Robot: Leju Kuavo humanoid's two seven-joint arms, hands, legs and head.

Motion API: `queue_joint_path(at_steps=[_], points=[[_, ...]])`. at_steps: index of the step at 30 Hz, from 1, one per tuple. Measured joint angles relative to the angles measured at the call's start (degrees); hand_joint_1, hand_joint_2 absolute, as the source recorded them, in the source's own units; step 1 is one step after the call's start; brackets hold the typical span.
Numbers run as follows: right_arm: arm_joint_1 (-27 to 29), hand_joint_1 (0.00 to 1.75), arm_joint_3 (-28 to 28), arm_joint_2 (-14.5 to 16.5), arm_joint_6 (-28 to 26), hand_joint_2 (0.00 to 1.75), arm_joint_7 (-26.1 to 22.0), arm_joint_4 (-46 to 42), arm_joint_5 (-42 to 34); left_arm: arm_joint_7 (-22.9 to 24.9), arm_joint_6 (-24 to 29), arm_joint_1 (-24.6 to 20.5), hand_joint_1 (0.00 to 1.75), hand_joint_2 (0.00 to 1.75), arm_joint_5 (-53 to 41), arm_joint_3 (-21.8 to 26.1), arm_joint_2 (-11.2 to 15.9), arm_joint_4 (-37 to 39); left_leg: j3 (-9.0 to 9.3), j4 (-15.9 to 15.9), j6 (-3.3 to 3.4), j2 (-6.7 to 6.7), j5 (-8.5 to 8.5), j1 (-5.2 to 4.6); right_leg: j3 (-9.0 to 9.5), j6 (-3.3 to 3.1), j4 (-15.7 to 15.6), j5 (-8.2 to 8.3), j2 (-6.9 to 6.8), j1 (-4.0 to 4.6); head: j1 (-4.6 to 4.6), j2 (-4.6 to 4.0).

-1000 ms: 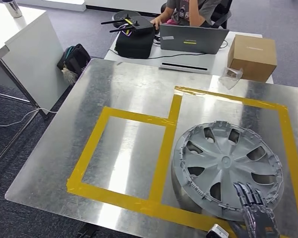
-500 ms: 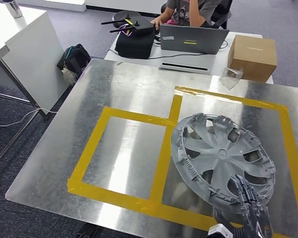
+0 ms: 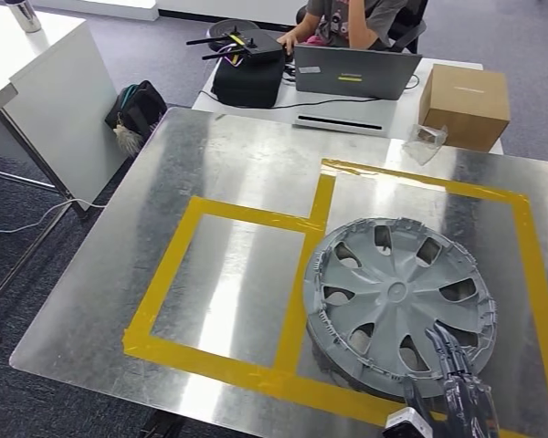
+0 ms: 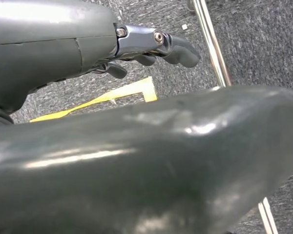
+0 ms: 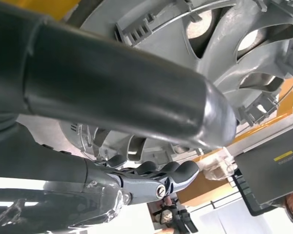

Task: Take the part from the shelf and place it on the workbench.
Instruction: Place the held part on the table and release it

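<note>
Now, the change: the hubcap [image 3: 399,306] was lowered and shifted toward 9 o'clock compared with a second earlier, when its near rim was seen lifted and tilted.
Hubcap: it was seen lying nearly flat on the workbench [image 3: 209,173], at about 4 o'clock of the sheet, with its 9 o'clock edge overlapping the tape [image 3: 300,283] that divides the two marked boxes.
Right hand [image 3: 460,392]: it was held at the hubcap's 5 o'clock rim, open, fingers [image 5: 152,170] and thumb [image 5: 137,97] clear of the edge, so the rim was judged released.
Left hand [image 4: 152,46]: it was seen hanging over the carpet, fingers curled in, nothing in it.
Meaning: the placing was judged almost done; withdrawing the hand was the step left.
Risk: the hubcap was not fully inside the larger box, so a nudge toward 3 o'clock might have been needed.
</note>
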Motion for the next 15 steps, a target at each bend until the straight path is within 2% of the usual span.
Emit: queue_joint_path(at_steps=[8,12,15], points=[[0.5,0.0,0.3,-0.3,-1.2,0.0,-0.3,-0.7,2.1,-0.1,0.0,0.0,0.0,0.0,0.1,0.2,0.1,0.0,0.0,0.0,0.0,0.0,0.0,0.0,0.0,0.0,0.0,0.0,0.0,0.0,0.0,0.0],[0.7,0.0,2.2,0.1,-7.3,0.0,-2.5,-3.3,5.5,-0.4,0.1,0.1,0.0,0.0,1.0,0.8,0.1,0.0,-0.02,0.1,0.07,0.0,-0.05,-0.04,0.1,0.03,0.0,0.01,-0.01,-0.05,0.01,0.0],[1.0,0.0,4.4,1.6,-12.1,0.0,-3.1,-5.2,10.1,-0.9,0.1,0.3,0.0,0.0,1.9,1.5,0.1,0.0,-0.06,0.2,0.35,0.0,-0.19,-0.2,0.55,0.19,-0.1,0.08,0.0,-0.22,-0.02,0.0]])
